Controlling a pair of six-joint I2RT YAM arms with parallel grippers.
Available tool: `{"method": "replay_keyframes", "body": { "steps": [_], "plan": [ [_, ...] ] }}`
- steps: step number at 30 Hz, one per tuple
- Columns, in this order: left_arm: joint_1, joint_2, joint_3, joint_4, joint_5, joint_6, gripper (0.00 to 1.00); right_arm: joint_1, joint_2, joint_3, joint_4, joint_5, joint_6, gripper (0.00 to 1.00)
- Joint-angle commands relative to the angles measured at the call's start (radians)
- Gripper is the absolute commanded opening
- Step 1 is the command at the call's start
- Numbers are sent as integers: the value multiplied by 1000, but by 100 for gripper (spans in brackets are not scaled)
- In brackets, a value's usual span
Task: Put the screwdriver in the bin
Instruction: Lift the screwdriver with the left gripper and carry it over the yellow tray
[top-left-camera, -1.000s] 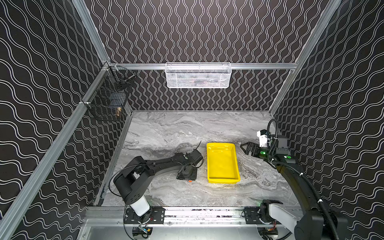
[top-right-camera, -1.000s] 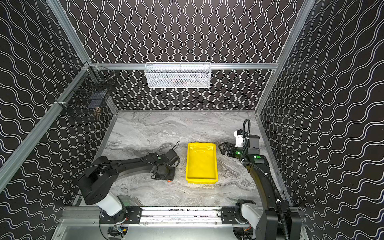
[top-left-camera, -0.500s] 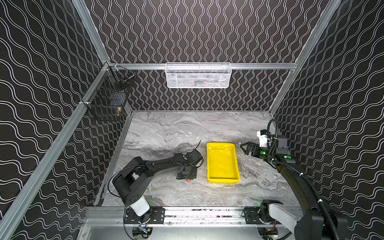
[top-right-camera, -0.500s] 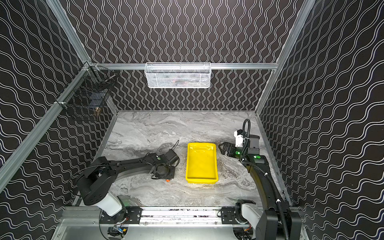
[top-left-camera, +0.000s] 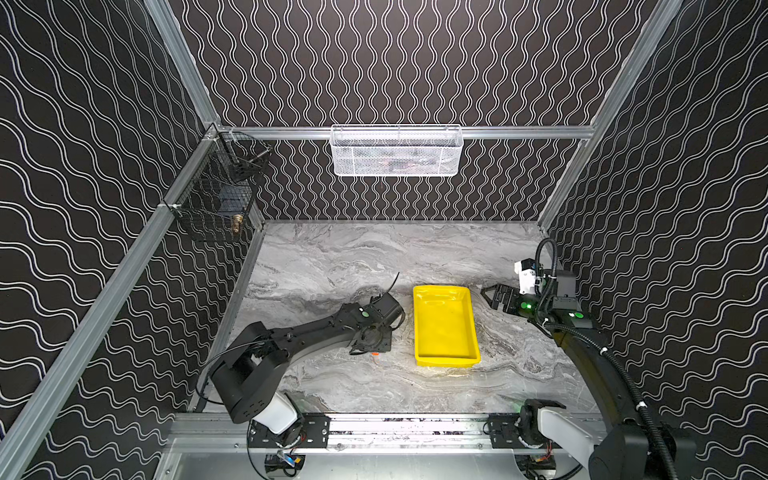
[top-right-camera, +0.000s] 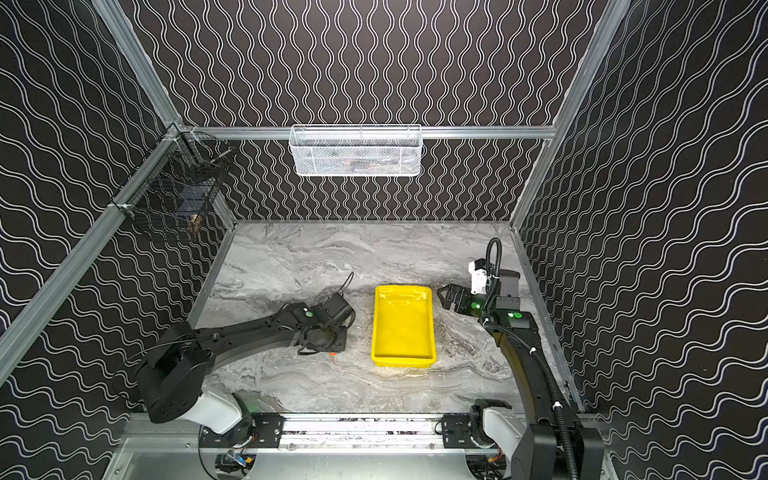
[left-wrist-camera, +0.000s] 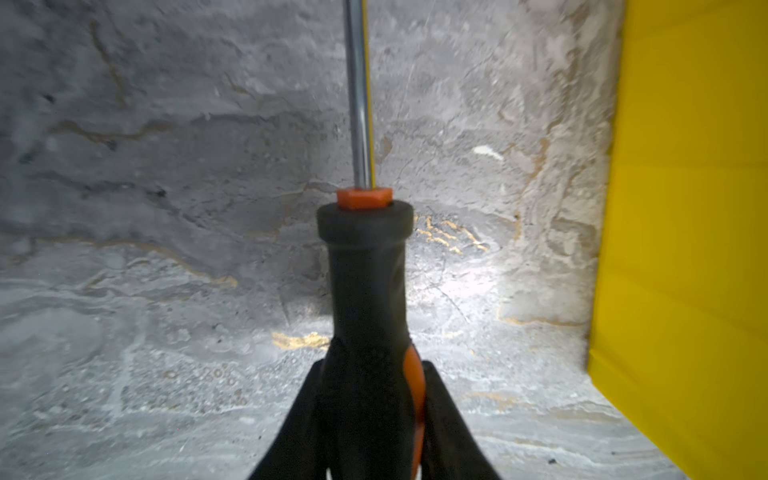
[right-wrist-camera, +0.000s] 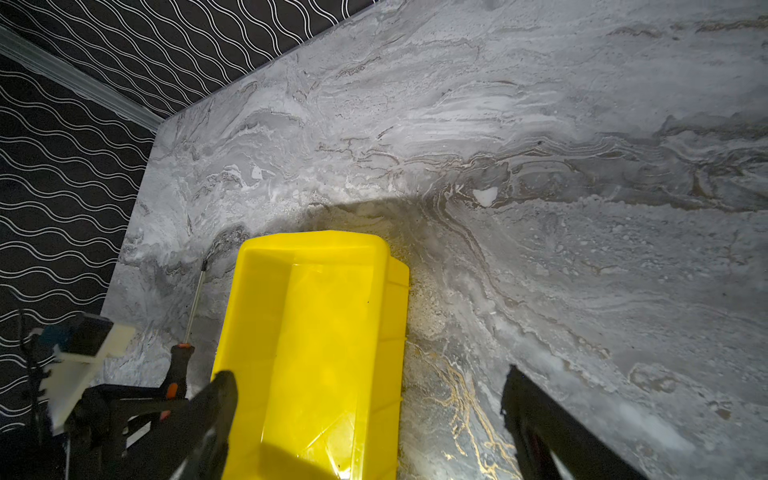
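The screwdriver (left-wrist-camera: 365, 291) has a black-and-orange handle and a thin metal shaft, and it lies low over the marble table just left of the bin. My left gripper (left-wrist-camera: 372, 372) is shut on its handle, one finger against each side. In both top views only an orange bit of the screwdriver (top-left-camera: 375, 354) (top-right-camera: 332, 354) shows under the left gripper (top-left-camera: 371, 340) (top-right-camera: 322, 338). The bin (top-left-camera: 444, 324) (top-right-camera: 402, 324) (left-wrist-camera: 685, 208) (right-wrist-camera: 316, 332) is a shallow yellow tray with nothing in it. My right gripper (right-wrist-camera: 369, 374) (top-left-camera: 490, 295) (top-right-camera: 446, 296) hovers open at the bin's far right corner, holding nothing.
A white mesh basket (top-left-camera: 397, 151) hangs on the back wall. A black wire basket (top-left-camera: 220, 195) hangs on the left wall. Patterned walls close in three sides, and an aluminium rail (top-left-camera: 374, 428) with both arm bases runs along the front.
The left arm has drawn back and lifted a little, and the screwdriver has moved along with the gripper. The right arm and the bin have not moved.
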Motion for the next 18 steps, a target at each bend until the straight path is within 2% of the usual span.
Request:
{"method": "replay_keyframes", "body": {
  "steps": [1,13,18],
  "plan": [
    [0,-20,27,-49,-29,7,8,1,-1,9,7,1,-10,99],
    [-3,-84,112,-103,-51,65,8,1,15,10,18,-22,-5,99],
    [-38,-69,216,-142,-60,110,7,1,18,15,33,-55,5,99]
  ]
}}
